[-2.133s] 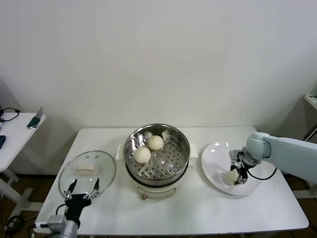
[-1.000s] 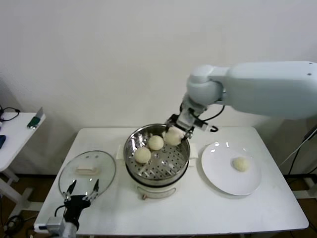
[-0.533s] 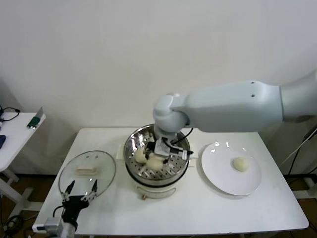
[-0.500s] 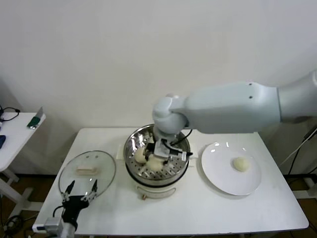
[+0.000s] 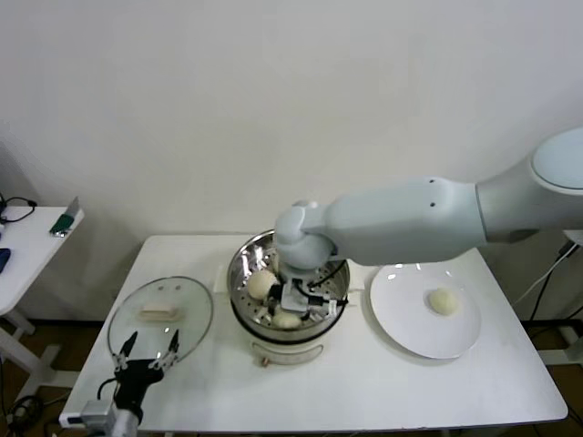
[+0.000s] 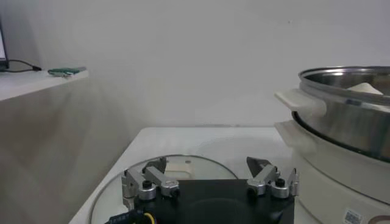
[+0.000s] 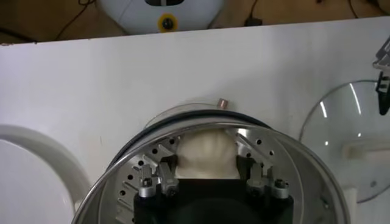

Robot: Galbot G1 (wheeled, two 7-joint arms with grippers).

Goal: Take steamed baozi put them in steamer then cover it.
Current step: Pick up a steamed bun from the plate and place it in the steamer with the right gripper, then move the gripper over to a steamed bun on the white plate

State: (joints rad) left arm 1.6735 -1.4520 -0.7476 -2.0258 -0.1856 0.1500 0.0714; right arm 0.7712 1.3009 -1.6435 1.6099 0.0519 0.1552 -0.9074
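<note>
The steamer (image 5: 244, 273) stands mid-table with its perforated tray. My right gripper (image 5: 296, 306) is down inside it, shut on a pale baozi (image 5: 289, 320) at the tray's near side. In the right wrist view that baozi (image 7: 206, 155) sits between the fingers (image 7: 169, 164), on the tray. Another baozi (image 5: 261, 284) lies at the tray's left; my arm hides the rest of the tray. One baozi (image 5: 444, 301) lies on the white plate (image 5: 405, 323). The glass cover (image 5: 161, 314) lies flat left of the steamer. My left gripper (image 5: 146, 350) is open and empty at the cover's near edge.
The left wrist view shows the cover (image 6: 183, 165) just beyond my left gripper (image 6: 207, 175), with the steamer's side and handle (image 6: 341, 115) to the right of it. A small side table (image 5: 32, 241) stands at far left. The right arm spans the space over the steamer and plate.
My right gripper has carried the baozi from the plate over to the steamer and lowered it toward the tray's near side. The left arm has not moved.
</note>
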